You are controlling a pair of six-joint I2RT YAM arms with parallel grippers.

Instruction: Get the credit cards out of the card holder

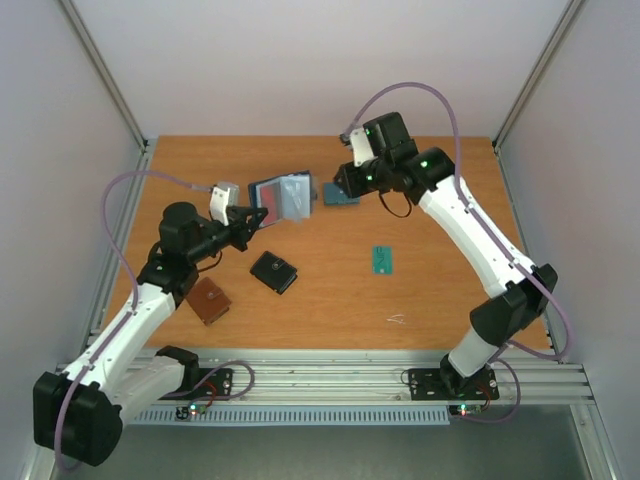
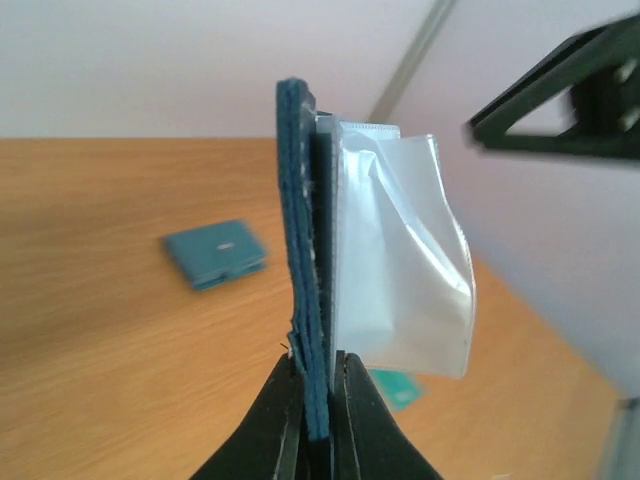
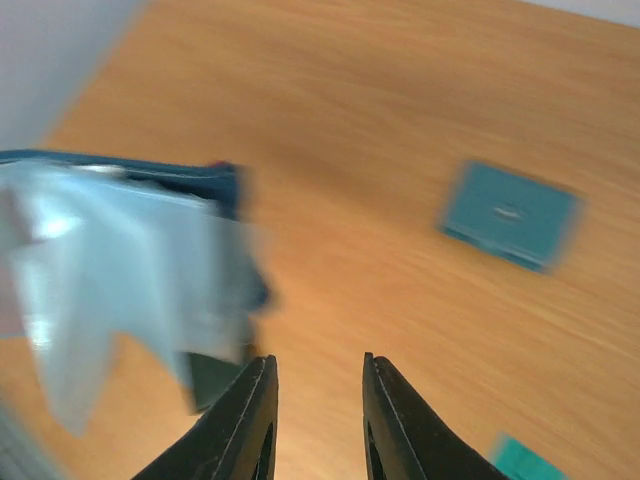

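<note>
Left claw (image 2: 319, 362) pinches the card holder (image 2: 303, 230), held off the tabletop (image 1: 430, 295). Right claw (image 3: 315, 372), spread and empty, hangs beside its clear pockets (image 2: 400, 250).

Materials of the card holder (image 2: 300, 250) and bench (image 2: 100, 330): cloth, film, wood grain
The navy cover looks like rough, stitched cloth; its clear pockets (image 2: 400, 260) are thin glossy plastic film, creased and catching light. The bench top is smooth orange-brown wood grain with a low sheen. The left hand (image 2: 320, 368) has smooth black plastic fingers (image 2: 280, 420), and the teal wallet (image 2: 215, 253) looks matt.
</note>
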